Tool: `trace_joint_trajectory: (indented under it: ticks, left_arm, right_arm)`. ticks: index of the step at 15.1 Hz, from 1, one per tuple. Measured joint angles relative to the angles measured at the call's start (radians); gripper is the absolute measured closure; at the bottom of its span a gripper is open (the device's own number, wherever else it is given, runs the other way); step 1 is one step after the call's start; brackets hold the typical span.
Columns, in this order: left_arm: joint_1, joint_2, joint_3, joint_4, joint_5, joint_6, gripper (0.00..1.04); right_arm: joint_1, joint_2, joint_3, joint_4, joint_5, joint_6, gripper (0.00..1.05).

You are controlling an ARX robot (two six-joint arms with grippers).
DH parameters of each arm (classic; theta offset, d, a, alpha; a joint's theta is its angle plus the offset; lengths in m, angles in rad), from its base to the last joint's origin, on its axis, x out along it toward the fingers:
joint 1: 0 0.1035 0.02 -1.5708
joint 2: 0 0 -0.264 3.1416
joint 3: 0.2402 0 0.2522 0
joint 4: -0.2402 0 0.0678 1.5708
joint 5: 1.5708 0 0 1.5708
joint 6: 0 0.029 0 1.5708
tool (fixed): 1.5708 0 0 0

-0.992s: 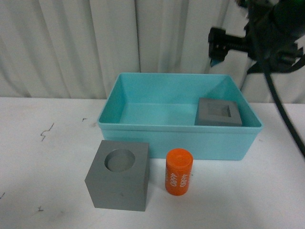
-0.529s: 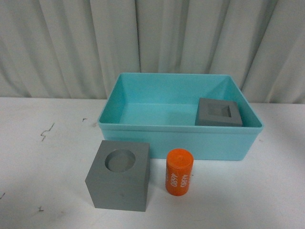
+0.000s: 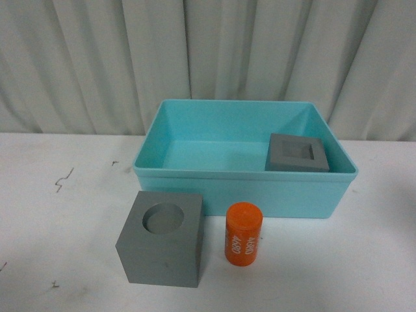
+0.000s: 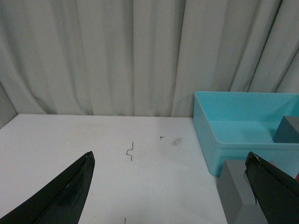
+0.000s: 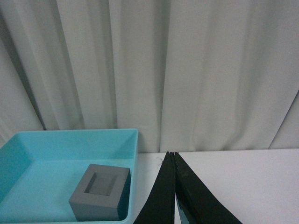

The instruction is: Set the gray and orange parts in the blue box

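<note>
The turquoise blue box point(image 3: 195, 170) stands at the back middle of the white table. The gray cube with a square recess point(image 3: 297, 153) lies inside it at the right; it also shows in the right wrist view point(image 5: 100, 192). The gray cube with a round recess point(image 3: 162, 237) stands on the table in front of the box, with the orange cylinder point(image 3: 244, 233) upright to its right. Neither gripper shows in the front view. My left gripper point(image 4: 170, 165) is open and empty, with the round-recess cube point(image 4: 236, 191) near one finger. My right gripper point(image 5: 173, 154) is shut and empty, beside the box point(image 5: 133, 154).
A white pleated curtain point(image 3: 208, 58) hangs behind the table. Small dark marks point(image 3: 63, 179) lie on the table at the left. White table surface point(image 5: 243, 182) lies to the right of the box.
The right arm, seen above the box's back right corner a second ago, has left the front view. The cubes, cylinder and box have not moved.
</note>
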Motion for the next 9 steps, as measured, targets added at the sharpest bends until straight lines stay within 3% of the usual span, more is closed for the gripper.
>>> trace_joint_trajectory:
  ticks: [3,9]
  left_arm:
    - [0.000,0.000,0.000,0.000,0.000,0.000,0.07]
    - [0.000,0.000,0.000,0.000,0.000,0.000,0.07]
  right_arm:
    - [-0.066,-0.082,-0.097,0.008,-0.056,-0.001,1.03]
    - [-0.069,-0.314,-0.269,-0.069,-0.063,-0.001,1.03]
